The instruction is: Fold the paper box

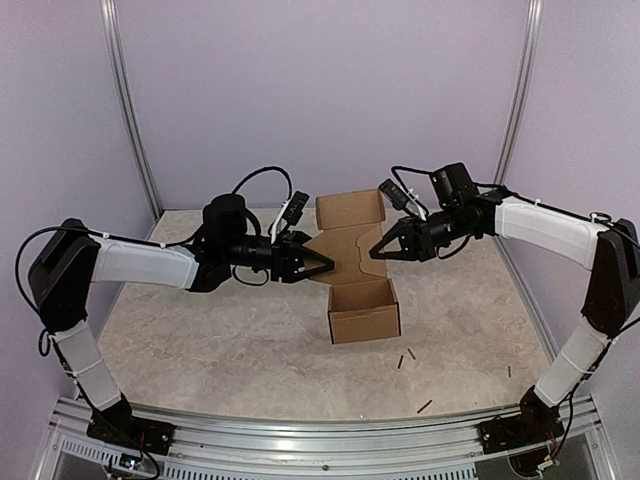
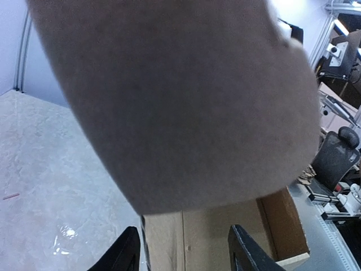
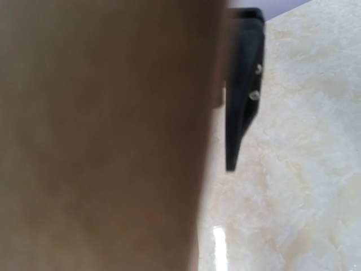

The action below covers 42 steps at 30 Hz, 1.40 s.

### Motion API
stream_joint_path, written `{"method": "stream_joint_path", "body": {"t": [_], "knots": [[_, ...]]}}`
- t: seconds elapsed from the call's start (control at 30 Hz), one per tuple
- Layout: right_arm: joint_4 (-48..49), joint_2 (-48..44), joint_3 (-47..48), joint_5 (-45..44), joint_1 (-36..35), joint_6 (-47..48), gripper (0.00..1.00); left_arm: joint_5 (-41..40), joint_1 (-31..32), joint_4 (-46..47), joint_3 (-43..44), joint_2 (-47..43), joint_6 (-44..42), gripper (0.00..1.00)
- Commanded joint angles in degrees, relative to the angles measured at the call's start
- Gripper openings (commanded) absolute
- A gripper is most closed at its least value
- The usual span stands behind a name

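The box [image 1: 364,312] sits between both fingertip pairs, just ahead of each. The left gripper [image 1: 321,265] is half open, with cardboard between its fingers. The right gripper [image 1: 377,251] is closed at the raised lid [image 1: 350,211]; whether it grips is unconfirmed. Expect light, easily creased cardboard: pinch flap edges.

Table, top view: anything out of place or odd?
A few small dark sticks lie scattered on the table between the paper box and the right arm's base; they look like stray debris. The box shows no visible tear.
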<state>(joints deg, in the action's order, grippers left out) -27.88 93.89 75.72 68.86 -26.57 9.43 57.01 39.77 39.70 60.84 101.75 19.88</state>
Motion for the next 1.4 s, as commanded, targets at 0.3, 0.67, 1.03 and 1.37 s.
{"method": "stream_joint_path", "body": {"t": [0.3,0.67,1.03,1.37], "knots": [[-3.6,-2.2,-1.0,-0.6,0.3,4.4,0.0,-14.7,-8.3,-27.1,-13.7,-23.5,-17.6,0.56],[-3.3,-2.8,-0.9,-0.7,0.2,3.6,0.0,-11.1,-2.3,-22.0,-3.7,-11.1,-15.8,0.49],[-1.3,-1.4,-0.9,-2.6,0.1,1.7,0.0,-7.7,0.1,-15.3,-2.5,-10.8,-12.6,0.49],[-3.1,-2.5,-1.0,0.0,-0.1,3.3,0.0,-5.3,2.6,-10.3,1.5,-3.4,-9.1,0.44]]}}
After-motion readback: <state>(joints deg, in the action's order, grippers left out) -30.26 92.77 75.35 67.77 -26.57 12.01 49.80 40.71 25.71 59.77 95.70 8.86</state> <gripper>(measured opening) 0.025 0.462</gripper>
